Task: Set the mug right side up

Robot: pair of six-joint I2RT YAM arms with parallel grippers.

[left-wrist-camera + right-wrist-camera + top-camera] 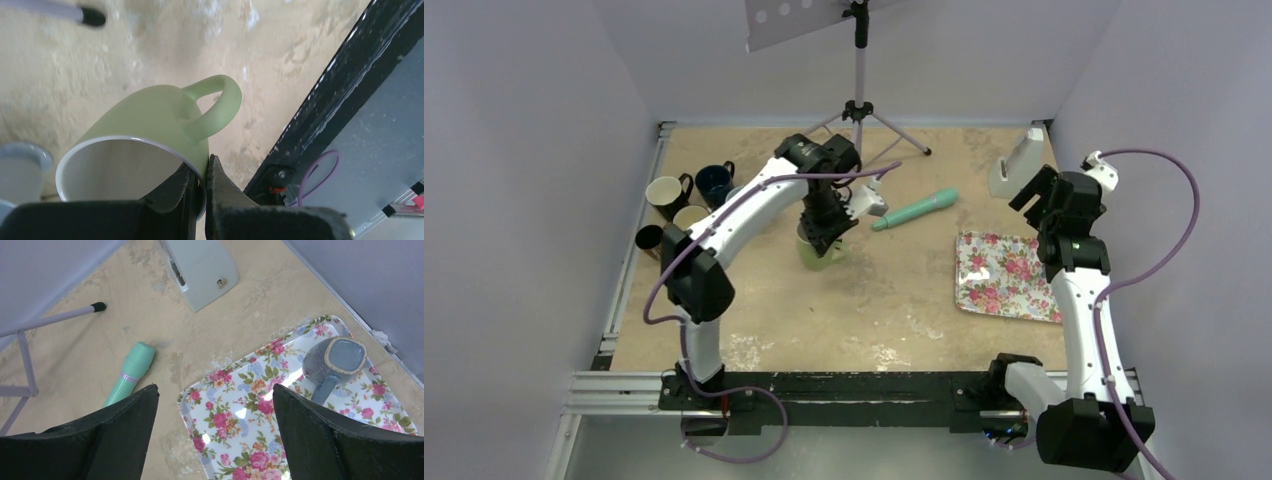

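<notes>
1. The left end effector (825, 236) is near the centre of the worktop (874, 300), pointing downward. It is closed on the green mug (822, 252).
2. In the left wrist view, the left end effector (206, 167) pinches the wall of the green mug (150, 125) at the rim. One finger (180, 187) is inside the mouth and the other is outside, just beside the base of the handle.
3. The green mug is tilted. Its white interior and open mouth face the wrist camera, and its handle points away from the fingers. Its base is off the worktop.
4. The right end effector (1036, 190) is above the far right part of the worktop. Its jaws are wide apart and hold nothing.
5. In the right wrist view, the right end effector (215, 390) hangs above the floral tray (235, 440). A grey-blue mug (335, 360) stands on the tray with its mouth down. In the top view the right arm hides this mug; the floral tray (1009, 275) lies to the right of the green mug.
6. A teal cylinder (916, 209) lies on its side between the green mug and the tray.
7. A group of mugs (686, 200) stands at the left edge of the worktop, well apart from the green mug.
8. A tripod (860, 110) stands at the far edge.
</notes>
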